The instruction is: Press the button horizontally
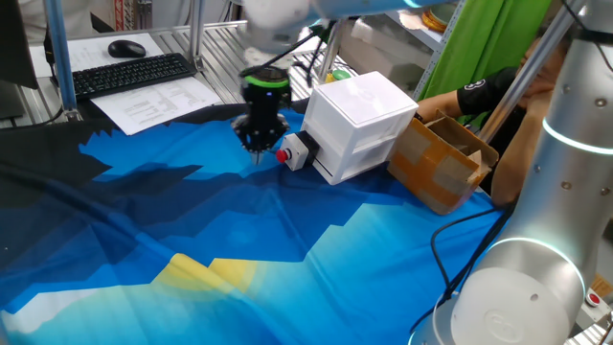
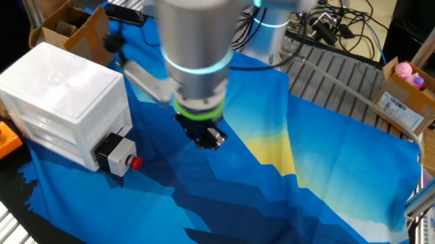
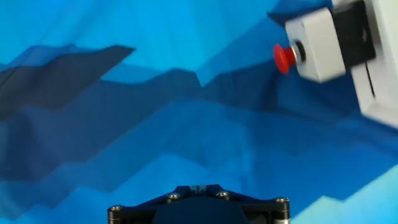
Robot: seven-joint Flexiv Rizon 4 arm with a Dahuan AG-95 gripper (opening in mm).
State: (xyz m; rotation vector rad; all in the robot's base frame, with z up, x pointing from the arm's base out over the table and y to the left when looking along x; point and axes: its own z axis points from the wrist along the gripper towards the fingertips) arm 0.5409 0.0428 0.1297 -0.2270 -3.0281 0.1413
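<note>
Fingers [image 1: 260, 146] hang tip-down over the blue cloth [image 1: 239, 240] on the worktop, near the button [image 1: 283, 155] but not touching it; they are closed together. The red button faces sideways from its small housing [image 2: 114, 154], against the white plastic box [image 2: 59, 107].

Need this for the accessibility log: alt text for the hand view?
A small red button faces left from a white-and-black housing at upper right, above a rumpled blue cloth. The gripper's dark base shows at the bottom edge.
</note>
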